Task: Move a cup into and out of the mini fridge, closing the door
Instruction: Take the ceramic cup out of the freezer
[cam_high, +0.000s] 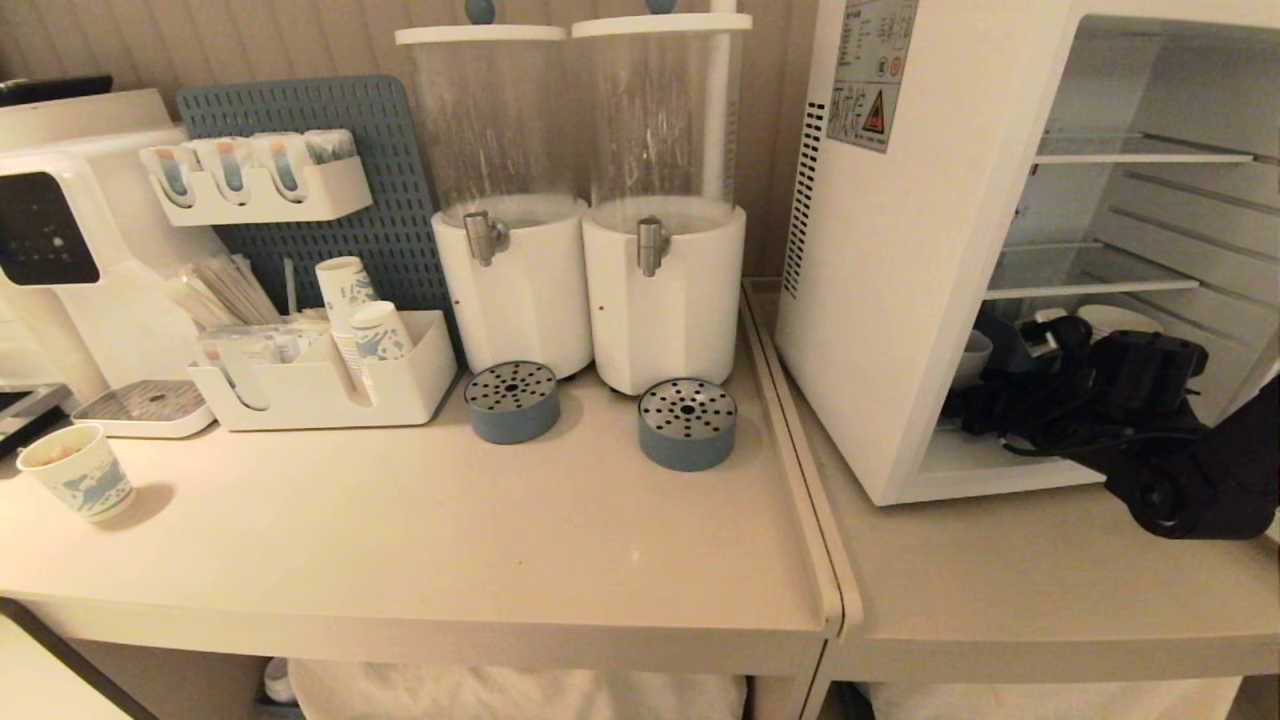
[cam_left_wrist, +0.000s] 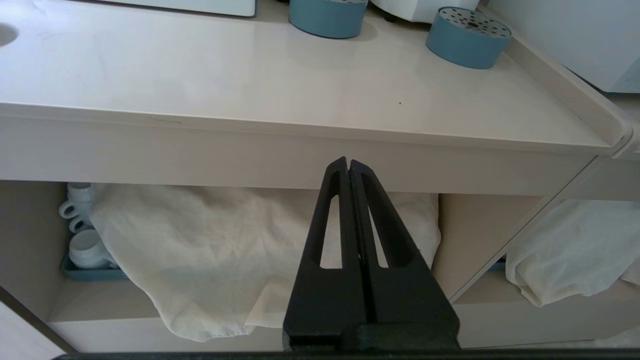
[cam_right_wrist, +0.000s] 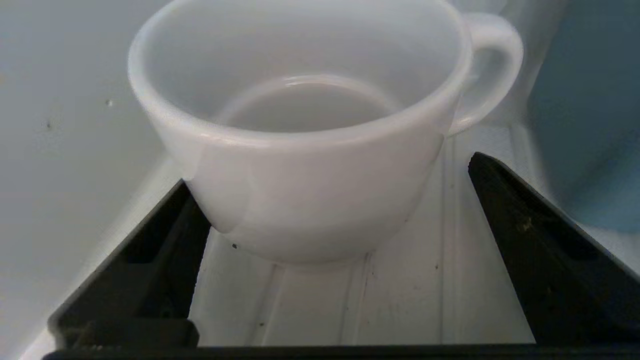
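Cup (cam_right_wrist: 305, 150) sits upright on the floor of the mini fridge (cam_high: 900, 250), mostly hidden behind the right gripper (cam_right_wrist: 330, 210), whose fingers stand spread either side without gripping. Left gripper (cam_left_wrist: 348, 170) is shut in front of the table's edge.

In the head view the right arm hides most of the cup (cam_high: 972, 356). The mini fridge (cam_high: 900, 300) is cut off at the top and right edges; its sticker print is too small to read.
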